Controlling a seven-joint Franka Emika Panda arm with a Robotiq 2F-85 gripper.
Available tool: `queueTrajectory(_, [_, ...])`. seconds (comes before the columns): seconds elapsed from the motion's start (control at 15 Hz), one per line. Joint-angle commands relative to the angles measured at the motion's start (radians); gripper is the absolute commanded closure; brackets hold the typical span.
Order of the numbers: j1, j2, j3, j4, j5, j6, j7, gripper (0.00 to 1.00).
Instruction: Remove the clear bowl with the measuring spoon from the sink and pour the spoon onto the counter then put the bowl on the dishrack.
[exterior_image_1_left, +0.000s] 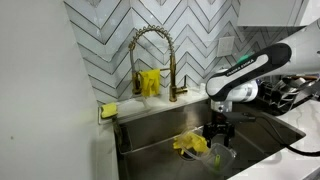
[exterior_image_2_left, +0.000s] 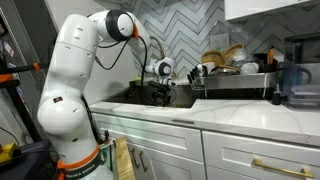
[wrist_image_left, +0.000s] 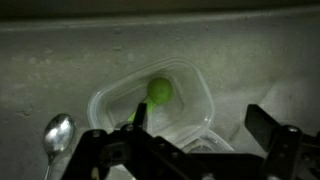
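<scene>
The clear bowl (wrist_image_left: 150, 105) lies on the sink floor with a green measuring spoon (wrist_image_left: 158, 91) inside it. In the wrist view my gripper (wrist_image_left: 200, 125) is open, its fingers straddling the bowl's near right rim, one finger over the bowl and the other outside it. In an exterior view the gripper (exterior_image_1_left: 219, 130) hangs low in the sink, just above the bowl (exterior_image_1_left: 222, 153). In an exterior view the gripper (exterior_image_2_left: 163, 93) is down at the sink, and the dishrack (exterior_image_2_left: 235, 82) stands on the counter (exterior_image_2_left: 200, 115) beside it.
A metal spoon (wrist_image_left: 56, 133) lies left of the bowl. A yellow cloth (exterior_image_1_left: 190, 144) lies in the sink (exterior_image_1_left: 150, 135). A gold faucet (exterior_image_1_left: 150, 55) stands behind it, and a yellow sponge (exterior_image_1_left: 108, 110) sits at the corner. The dishrack holds several dishes.
</scene>
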Motion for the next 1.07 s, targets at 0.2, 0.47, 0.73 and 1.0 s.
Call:
queueTrajectory(0.2, [0.013, 0.008, -0.009, -0.034, -0.004, 0.076, 0.062, 0.00])
queueTrajectory(0.47, [0.022, 0.032, -0.013, -0.010, -0.007, 0.086, 0.073, 0.00])
queueTrajectory(0.73, [0.028, 0.127, -0.002, 0.071, 0.024, 0.105, 0.074, 0.00])
queueTrajectory(1.0, [0.057, 0.200, -0.023, 0.145, -0.003, 0.117, 0.123, 0.00])
